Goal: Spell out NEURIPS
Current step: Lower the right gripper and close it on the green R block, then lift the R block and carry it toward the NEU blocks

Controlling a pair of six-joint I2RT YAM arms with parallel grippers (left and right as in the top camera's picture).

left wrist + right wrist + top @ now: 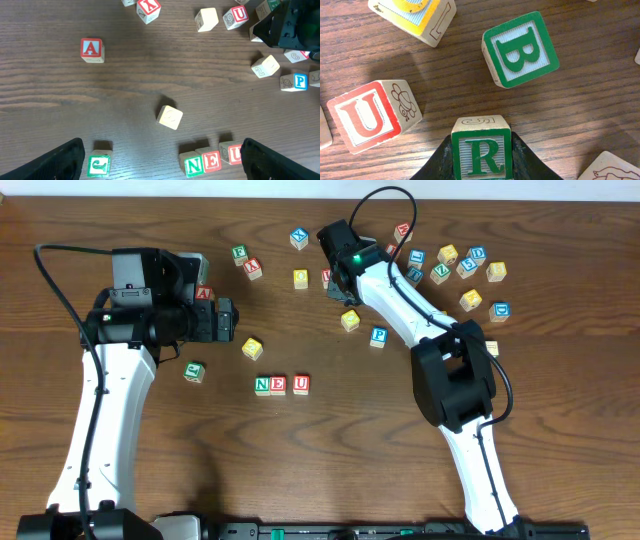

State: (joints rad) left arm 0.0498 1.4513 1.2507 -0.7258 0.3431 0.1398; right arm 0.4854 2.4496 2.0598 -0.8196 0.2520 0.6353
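Right tool (481, 161) clamps the green R cube (481, 150) between its fingers; left tool (167, 162) gapes, released.

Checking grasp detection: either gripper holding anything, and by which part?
Right gripper pinches the small green-lettered R wooden cube by two opposite side faces. Left gripper open, empty.

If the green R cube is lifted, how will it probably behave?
The green R cube looks like solid wood, so probably stiff and light. Its flat sides between the fingers should grip well. Flat-bottomed, it will hardly roll.
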